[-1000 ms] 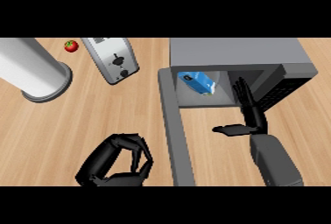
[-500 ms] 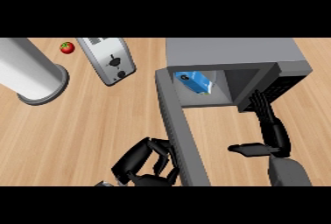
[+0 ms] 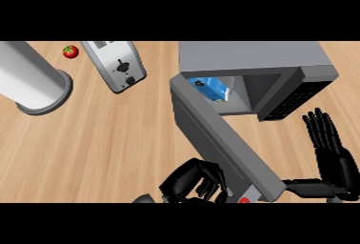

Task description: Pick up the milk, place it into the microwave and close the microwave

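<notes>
Both hands empty: left hand point(image 3: 193, 181) curled beside microwave door point(image 3: 221, 143); right hand point(image 3: 330, 152) spread; milk point(image 3: 211, 88) inside.

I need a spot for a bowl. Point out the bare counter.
Free: the wood between the toaster, the grey cylinder and the microwave door, above the left hand. Crowded: the strip right of the microwave, taken by the right hand.

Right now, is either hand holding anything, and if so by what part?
Neither holds anything. The milk sits inside the microwave. The left hand is curled against the outside of the open microwave door; the right hand is open, fingers straight.
</notes>
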Robot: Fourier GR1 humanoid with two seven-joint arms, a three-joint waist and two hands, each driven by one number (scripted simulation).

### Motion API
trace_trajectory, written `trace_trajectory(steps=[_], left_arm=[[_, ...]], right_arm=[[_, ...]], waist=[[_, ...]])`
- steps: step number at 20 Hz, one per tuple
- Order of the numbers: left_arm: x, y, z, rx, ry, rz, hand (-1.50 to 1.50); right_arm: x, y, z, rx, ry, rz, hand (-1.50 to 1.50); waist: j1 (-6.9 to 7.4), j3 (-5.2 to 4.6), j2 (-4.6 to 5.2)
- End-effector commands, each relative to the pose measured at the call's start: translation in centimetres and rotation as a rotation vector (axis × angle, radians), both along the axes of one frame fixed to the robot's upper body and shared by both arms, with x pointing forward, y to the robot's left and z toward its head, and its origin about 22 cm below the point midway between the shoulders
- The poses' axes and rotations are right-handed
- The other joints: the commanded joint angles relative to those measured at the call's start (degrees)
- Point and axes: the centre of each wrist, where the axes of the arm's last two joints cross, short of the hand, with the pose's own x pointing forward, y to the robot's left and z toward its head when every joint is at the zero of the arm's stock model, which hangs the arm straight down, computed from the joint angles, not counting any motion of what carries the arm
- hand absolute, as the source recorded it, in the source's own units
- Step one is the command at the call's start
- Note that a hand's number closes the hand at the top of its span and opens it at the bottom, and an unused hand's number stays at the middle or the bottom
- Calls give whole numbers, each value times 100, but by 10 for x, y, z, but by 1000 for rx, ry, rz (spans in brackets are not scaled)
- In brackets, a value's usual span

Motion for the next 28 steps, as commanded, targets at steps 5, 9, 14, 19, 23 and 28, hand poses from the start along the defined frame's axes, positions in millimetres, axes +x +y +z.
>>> trace_trajectory(steps=[5,9,14,19,23,28], left_arm=[[-1,-32,-5,-28,-29,137,150],[13,-42,18,-96,-72,201,150],[26,-45,25,-165,-100,281,150],[58,-53,53,-188,-130,321,150],[76,-50,57,-194,-113,399,150],[100,-47,67,-196,-80,485,150]], right_arm=[[-6,-5,43,64,-34,100,-150],[0,-9,61,46,-48,140,-150],[5,-4,82,49,-71,295,-150],[4,-1,90,45,-69,396,-150],[11,-1,108,50,-112,439,-150],[11,-1,118,56,-122,481,-150]], waist=[[-167,-5,63],[-374,-14,91],[-519,-20,122],[-814,-11,176],[-981,-16,252],[-1185,-13,317]])
